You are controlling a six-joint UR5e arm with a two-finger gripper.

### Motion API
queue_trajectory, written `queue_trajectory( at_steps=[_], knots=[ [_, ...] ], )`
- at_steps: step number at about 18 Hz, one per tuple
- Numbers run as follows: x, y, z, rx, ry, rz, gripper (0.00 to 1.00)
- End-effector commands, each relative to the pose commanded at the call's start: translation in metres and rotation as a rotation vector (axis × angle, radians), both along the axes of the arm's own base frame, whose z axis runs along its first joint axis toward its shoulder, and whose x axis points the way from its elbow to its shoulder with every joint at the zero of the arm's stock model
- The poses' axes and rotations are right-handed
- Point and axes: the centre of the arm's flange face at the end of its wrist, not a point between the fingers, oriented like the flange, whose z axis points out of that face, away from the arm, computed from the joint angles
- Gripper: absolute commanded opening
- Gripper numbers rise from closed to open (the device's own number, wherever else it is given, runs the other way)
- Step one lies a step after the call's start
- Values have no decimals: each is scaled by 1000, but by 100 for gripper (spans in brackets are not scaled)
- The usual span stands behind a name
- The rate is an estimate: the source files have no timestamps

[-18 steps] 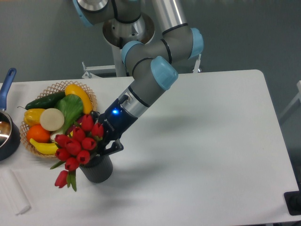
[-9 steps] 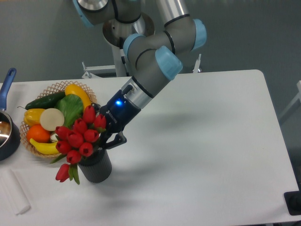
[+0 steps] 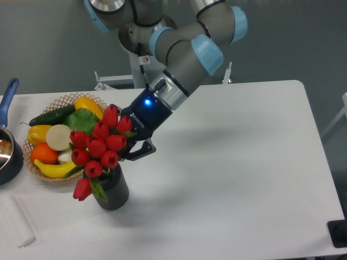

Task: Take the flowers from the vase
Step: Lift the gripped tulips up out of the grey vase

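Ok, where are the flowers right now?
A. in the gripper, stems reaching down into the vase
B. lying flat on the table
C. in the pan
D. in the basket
A: the gripper sits at the flowers, whose lower ends reach down into the vase beside the basket.

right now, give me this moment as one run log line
phase: lifting | gripper: shut on flowers | flowers: raised, stems not clear of vase | vase: upright on table | next: keep lifting

The flowers point(image 3: 99, 149) sit above the vase point(image 3: 113, 190), right of the basket point(image 3: 60, 101).
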Motion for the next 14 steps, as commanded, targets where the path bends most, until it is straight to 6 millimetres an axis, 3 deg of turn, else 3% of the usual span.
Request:
queue_trajectory(
  at_steps=[3, 14],
  knots=[
    [0, 0, 3, 4, 1, -1, 45],
    [-21, -3, 43, 28, -44, 49, 45]
  ],
)
